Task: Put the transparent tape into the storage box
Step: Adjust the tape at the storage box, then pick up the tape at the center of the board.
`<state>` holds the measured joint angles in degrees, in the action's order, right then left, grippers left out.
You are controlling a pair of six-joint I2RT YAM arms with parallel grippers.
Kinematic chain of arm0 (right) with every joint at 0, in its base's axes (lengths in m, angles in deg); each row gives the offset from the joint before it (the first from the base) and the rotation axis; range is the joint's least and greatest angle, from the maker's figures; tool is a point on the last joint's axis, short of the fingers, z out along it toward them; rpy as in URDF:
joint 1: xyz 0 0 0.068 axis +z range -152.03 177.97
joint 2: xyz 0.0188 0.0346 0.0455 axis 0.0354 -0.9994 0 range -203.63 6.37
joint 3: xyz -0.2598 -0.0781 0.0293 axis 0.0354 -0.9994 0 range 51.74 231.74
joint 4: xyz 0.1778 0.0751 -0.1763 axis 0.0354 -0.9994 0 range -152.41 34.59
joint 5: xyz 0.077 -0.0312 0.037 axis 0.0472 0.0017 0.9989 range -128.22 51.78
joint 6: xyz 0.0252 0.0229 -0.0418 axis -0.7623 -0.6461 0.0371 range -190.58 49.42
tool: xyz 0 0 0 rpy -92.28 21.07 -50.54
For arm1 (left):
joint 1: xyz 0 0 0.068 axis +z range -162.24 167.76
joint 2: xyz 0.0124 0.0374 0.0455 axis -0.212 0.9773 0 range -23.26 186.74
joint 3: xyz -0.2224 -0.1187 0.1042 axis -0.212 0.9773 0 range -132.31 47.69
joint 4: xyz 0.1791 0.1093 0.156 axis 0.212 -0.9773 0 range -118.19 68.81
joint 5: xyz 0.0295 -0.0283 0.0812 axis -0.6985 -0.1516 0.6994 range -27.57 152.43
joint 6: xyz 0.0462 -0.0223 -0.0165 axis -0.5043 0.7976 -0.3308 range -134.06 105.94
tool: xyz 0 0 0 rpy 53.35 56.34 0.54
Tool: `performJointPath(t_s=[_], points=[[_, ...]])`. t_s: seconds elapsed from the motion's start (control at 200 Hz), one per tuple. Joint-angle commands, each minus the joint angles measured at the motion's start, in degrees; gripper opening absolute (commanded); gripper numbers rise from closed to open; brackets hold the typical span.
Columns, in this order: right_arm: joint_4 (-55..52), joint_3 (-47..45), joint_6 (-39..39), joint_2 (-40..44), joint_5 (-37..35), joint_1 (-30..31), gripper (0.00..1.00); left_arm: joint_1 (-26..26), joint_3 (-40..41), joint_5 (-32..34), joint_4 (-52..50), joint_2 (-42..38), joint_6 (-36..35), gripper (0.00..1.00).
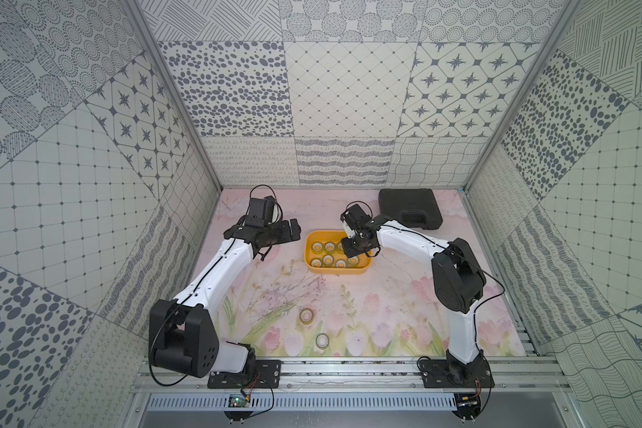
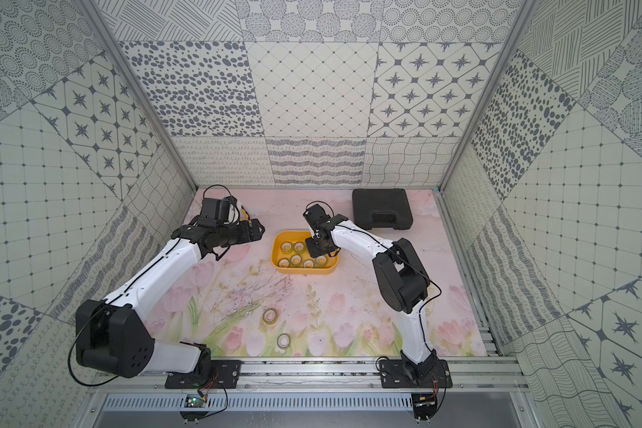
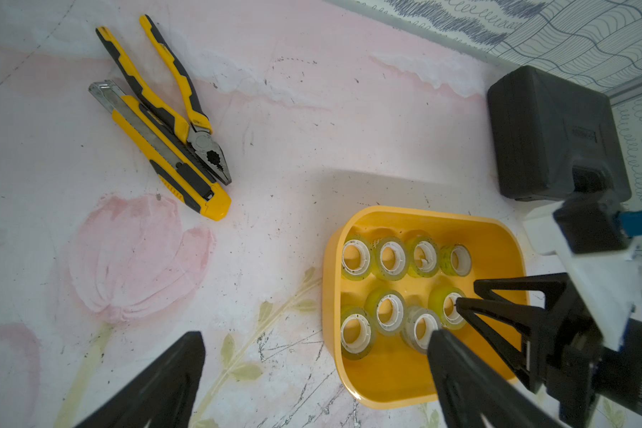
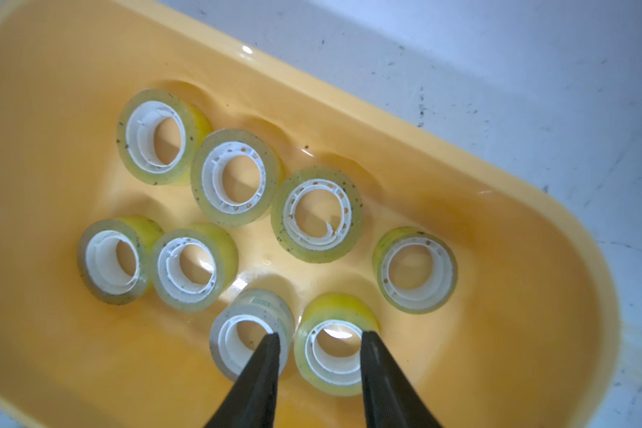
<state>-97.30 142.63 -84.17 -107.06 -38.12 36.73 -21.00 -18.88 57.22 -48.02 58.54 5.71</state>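
Surface: pink tulip-print mat (image 1: 386, 315); grey-on-white patterned panels on three sides.
Storage box: the storage box (image 1: 336, 271) is a yellow tub on the far half of the mat, roughly centred, between the two grippers.
Tape in box: I count eight tape rolls (image 4: 317, 215) lying flat on the floor of the tub with cores up, in two loose rows.
Tape outside: far loose roll (image 1: 307, 316) and near loose roll (image 1: 323, 340) lie flat on the near half of the mat. They are near each other and well apart from the box.
Right gripper: right gripper (image 4: 317, 335) points down into the right part of the box with its jaws parted. One fingertip is over the core of a greyish roll, the other over the core of the yellow-tinted roll beside it. I see neither roll clamped or lifted.
Left gripper: left gripper (image 1: 293, 230) hovers just left of the box, jaws spread wide, nothing between them.
Clutter: black case (image 1: 410, 207) sits far right. Pliers (image 3: 186, 122) and utility knife (image 3: 164, 152) lie touching, side by side, far left.
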Motion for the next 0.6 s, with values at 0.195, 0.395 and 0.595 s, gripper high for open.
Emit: performJointPath(t_s=[0.195,0.395,0.595], points=[[6.0,-12.2,-7.5,19.0,3.7,8.9,0.45,6.3,-1.1,-7.0,0.0,2.6,2.7,0.99],[13.2,-20.5,-14.1,20.4,6.3,16.6,0.45,7.3,-2.1,-8.4,-1.2,4.2,3.3,0.99],[14.0,-17.0,-17.5,10.8,8.9,21.8,0.45,7.6,-1.7,-6.9,-1.2,3.0,3.3,0.99]])
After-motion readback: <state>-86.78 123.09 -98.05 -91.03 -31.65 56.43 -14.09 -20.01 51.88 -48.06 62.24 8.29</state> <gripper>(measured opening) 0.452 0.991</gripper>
